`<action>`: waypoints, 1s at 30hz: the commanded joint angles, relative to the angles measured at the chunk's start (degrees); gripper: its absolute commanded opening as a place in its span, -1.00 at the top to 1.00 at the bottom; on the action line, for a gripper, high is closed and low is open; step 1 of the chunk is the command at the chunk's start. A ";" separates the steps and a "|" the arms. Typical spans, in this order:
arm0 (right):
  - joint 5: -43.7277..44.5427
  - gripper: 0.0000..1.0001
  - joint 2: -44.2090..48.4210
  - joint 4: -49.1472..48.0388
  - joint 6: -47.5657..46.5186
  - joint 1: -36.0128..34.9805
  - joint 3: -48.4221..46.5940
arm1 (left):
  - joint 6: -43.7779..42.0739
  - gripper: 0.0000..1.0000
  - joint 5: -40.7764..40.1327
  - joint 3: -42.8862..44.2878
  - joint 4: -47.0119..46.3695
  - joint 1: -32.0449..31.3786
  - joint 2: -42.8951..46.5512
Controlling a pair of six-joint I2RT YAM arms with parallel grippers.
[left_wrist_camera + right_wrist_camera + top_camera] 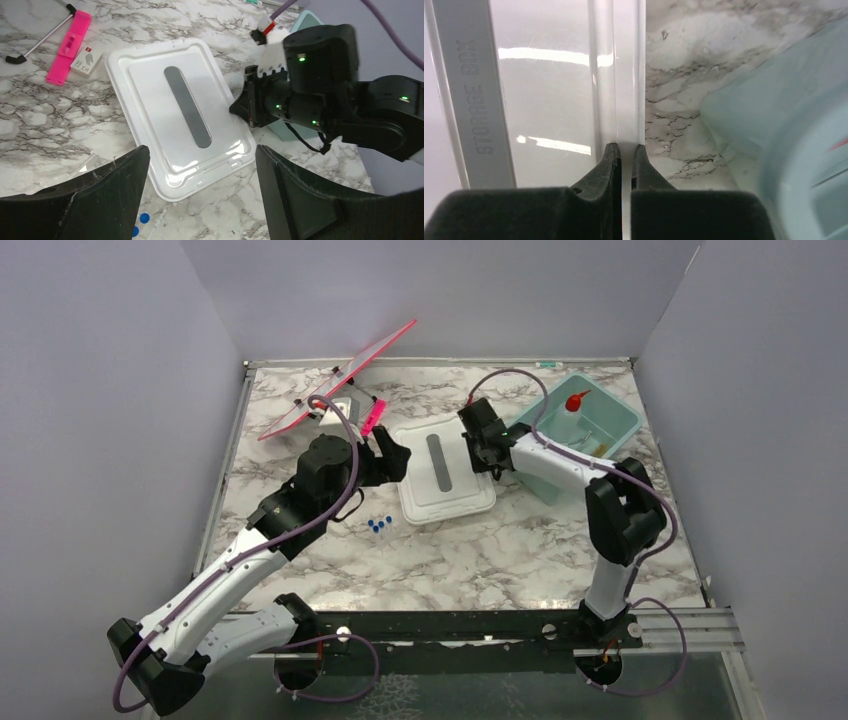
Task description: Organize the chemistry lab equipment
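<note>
The white squeeze bottle with red nozzle (575,401) stands in the teal tub (622,410), with other small items I cannot make out. Clear blue-capped tubes (379,525) lie on the marble left of the white lid (462,492); their caps show in the left wrist view (144,218). My right gripper (486,462) is shut on the lid's right rim (626,75), with the rim between its fingers (610,160). My left gripper (392,455) is open and empty above the lid's left edge. Brush, tweezers and clamp are not visible; the green-tipped stick lies at the back edge of the table.
A pink sheet (335,380) leans at the back left. A pink block (70,47), a small white box (87,59) and a thin rod (35,45) lie beside it. The tub (774,115) sits close to the right of the lid. Grey walls enclose the table.
</note>
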State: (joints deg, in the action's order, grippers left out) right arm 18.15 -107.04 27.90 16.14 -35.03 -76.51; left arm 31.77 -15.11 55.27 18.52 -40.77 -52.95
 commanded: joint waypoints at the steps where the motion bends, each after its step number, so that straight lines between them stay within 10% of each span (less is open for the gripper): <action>1: -0.55 0.99 9.04 -5.22 -1.89 0.11 -0.41 | 4.79 -0.61 -1.47 -0.83 -1.30 0.06 0.37; 22: 17.24 0.99 22.89 1.75 0.37 0.95 -10.10 | -1.47 -0.62 2.22 5.33 -3.69 0.04 1.18; 30: 20.41 0.99 26.67 9.84 6.95 15.89 -11.61 | -4.64 -0.62 6.06 7.40 -4.35 0.02 0.13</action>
State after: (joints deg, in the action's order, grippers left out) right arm 32.47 -83.90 31.90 17.02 -25.69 -86.76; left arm 29.80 -12.14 60.82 15.75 -40.77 -52.36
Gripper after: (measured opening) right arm 0.055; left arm 0.808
